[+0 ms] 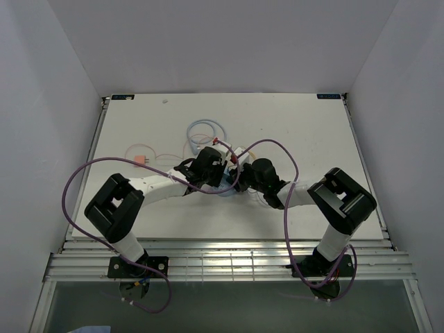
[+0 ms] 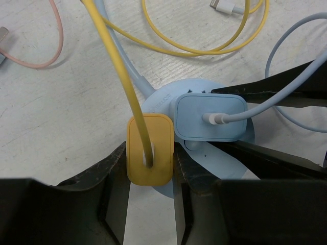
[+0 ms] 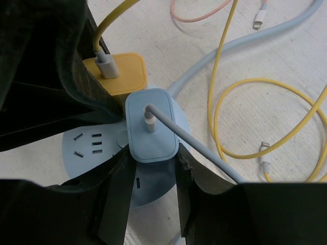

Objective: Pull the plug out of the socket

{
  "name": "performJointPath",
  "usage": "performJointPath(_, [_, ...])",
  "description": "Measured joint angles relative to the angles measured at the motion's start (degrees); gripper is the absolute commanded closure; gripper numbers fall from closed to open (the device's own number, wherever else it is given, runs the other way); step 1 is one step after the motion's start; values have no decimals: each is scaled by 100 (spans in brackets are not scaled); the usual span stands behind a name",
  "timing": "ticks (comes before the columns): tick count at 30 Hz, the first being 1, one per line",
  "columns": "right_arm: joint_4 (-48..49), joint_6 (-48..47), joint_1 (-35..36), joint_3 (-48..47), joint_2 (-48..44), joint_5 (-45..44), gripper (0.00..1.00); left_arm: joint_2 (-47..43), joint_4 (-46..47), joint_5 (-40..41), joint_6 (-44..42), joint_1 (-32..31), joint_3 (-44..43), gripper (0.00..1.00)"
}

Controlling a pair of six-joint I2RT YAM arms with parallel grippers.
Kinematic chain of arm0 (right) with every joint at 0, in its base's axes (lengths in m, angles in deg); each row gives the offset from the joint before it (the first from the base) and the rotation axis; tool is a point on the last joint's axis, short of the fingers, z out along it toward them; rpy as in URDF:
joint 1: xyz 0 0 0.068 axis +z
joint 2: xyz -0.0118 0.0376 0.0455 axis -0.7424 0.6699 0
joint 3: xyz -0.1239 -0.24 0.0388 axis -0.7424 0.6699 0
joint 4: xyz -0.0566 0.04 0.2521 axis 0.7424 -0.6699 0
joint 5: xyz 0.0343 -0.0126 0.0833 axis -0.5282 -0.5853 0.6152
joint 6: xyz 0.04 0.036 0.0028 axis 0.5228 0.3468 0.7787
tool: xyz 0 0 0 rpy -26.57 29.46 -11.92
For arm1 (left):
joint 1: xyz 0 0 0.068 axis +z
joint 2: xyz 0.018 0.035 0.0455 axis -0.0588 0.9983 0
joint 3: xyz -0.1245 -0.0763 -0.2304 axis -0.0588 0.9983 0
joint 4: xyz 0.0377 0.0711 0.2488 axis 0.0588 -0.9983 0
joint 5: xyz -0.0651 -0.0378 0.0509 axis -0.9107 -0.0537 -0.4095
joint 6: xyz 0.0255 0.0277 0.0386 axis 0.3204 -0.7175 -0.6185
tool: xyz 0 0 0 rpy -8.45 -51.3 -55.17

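Note:
The socket (image 2: 163, 97) (image 3: 92, 158) is a round light-blue puck lying flat at mid-table (image 1: 227, 190). Two plugs stand in its top. My left gripper (image 2: 150, 166) (image 1: 218, 179) is shut on the yellow plug (image 2: 138, 163) (image 3: 130, 71), with one finger pressed against each side. A yellow cable rises from that plug. My right gripper (image 3: 152, 163) (image 1: 241, 182) is opening around the light-blue plug (image 3: 158, 145) (image 2: 199, 125), its fingers at the near corners. A pale-blue cable leaves this plug. Both plugs still sit on the puck. The two grippers meet nose to nose over it.
Loose yellow cable loops (image 3: 265, 102) with white connectors (image 3: 264, 153) lie right of the socket. A pink cable (image 2: 46, 56) (image 1: 142, 154) lies to the left, and a coiled pale-blue cord (image 1: 207, 130) behind. Purple arm cables (image 1: 277, 149) arc over the table.

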Motion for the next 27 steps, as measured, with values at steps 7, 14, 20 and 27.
performJointPath(7, [205,85,-20,68,24,103,52,-2,247,59,37,-44,120,100])
performJointPath(14, [411,96,-48,68,131,125,57,-20,415,94,33,-48,205,100])
performJointPath(20, [562,111,-105,66,212,186,90,-33,586,133,-7,-52,304,100])
performJointPath(27, [553,170,-133,92,155,223,92,-33,640,133,-35,-63,328,100])
